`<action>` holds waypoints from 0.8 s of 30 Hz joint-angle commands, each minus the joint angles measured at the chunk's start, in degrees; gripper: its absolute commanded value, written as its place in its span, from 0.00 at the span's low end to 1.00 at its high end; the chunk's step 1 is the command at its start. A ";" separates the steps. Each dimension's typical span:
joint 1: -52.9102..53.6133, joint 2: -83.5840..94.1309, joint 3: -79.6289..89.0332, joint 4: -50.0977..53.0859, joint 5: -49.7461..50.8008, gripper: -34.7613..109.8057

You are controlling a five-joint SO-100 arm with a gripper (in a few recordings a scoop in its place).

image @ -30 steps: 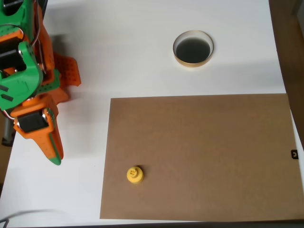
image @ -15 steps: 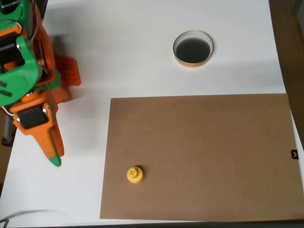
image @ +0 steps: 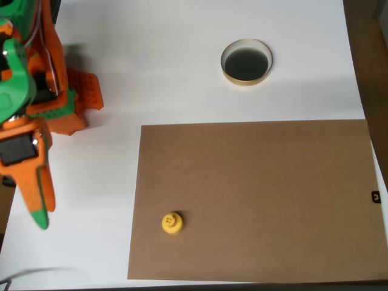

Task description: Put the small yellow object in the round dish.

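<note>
Overhead view of a white table [image: 182, 79] with a large brown rectangular sheet [image: 254, 200] lying flat across its lower right part.

Small yellow object [image: 172, 223] standing on the brown sheet near the sheet's lower left corner, wider round base down, narrower knob up. Nothing touching it.

Round dish [image: 246, 62] resting on the bare white table above the sheet's upper edge, toward the top centre of the picture. Tan rim, dark inside, nothing visible in it. Well apart from the yellow piece, which sits far below and to the left.

Orange and green robot arm [image: 30, 91] along the left edge of the picture, over the white table. Gripper [image: 37, 200] pointing down the picture, ending in a long orange taper with a green tip, left of the brown sheet and well apart from both the yellow piece and the dish. Fingers appearing as one narrow wedge from above, no gap to be made out, so opening impossible to judge for certain. Nothing seen in their hold.

Small black tab [image: 376, 197] at the sheet's right edge.
</note>
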 commanded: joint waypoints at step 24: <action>-9.05 -35.86 -29.88 2.11 1.76 0.44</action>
